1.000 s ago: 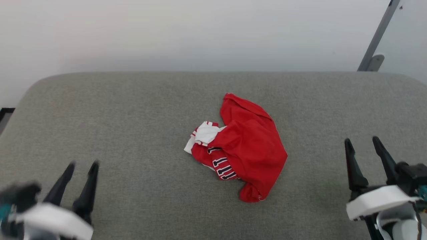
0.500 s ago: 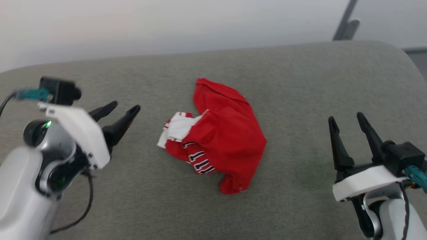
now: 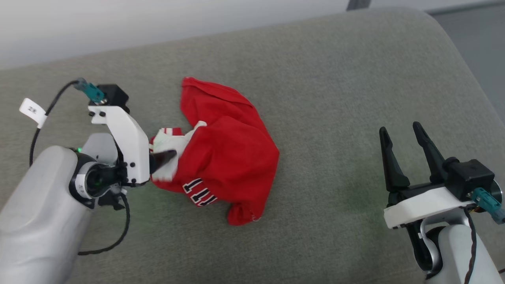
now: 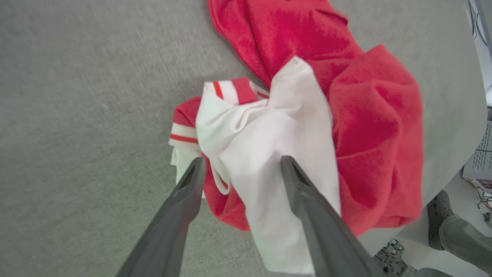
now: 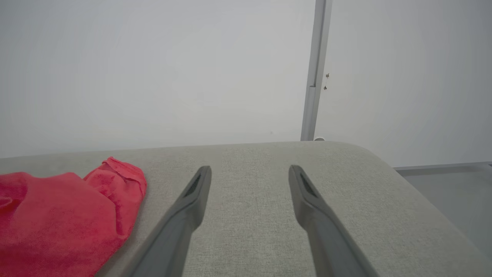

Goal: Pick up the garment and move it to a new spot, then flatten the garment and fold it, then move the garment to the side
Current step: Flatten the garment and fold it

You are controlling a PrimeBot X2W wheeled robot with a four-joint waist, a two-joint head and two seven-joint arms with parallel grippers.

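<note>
left end effector (image 4: 243, 159): wide, straddling the garment (image 3: 229, 157) at its sleeve (image 4: 269, 127) — pinch-ready, I'd guess
right end effector (image 3: 399, 127): wide, well apart from garment

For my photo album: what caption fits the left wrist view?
The left tool, open, reaches over the white sleeve of the crumpled red garment on a grey cushion.

Grey padded bench (image 3: 335, 79), covered in plain woven fabric, rounded at the far right corner. Lying directly on it, crumpled in a loose heap: a red shirt (image 3: 232, 157), well apart from the right edge and short of the far edge. White sleeve (image 3: 173, 140) with red-striped trim bunched on the heap's left side. Black, white-edged numerals (image 3: 199, 192) along its near side. One red fold stretched toward the far edge, a small wad of cloth toward the near one.
</note>
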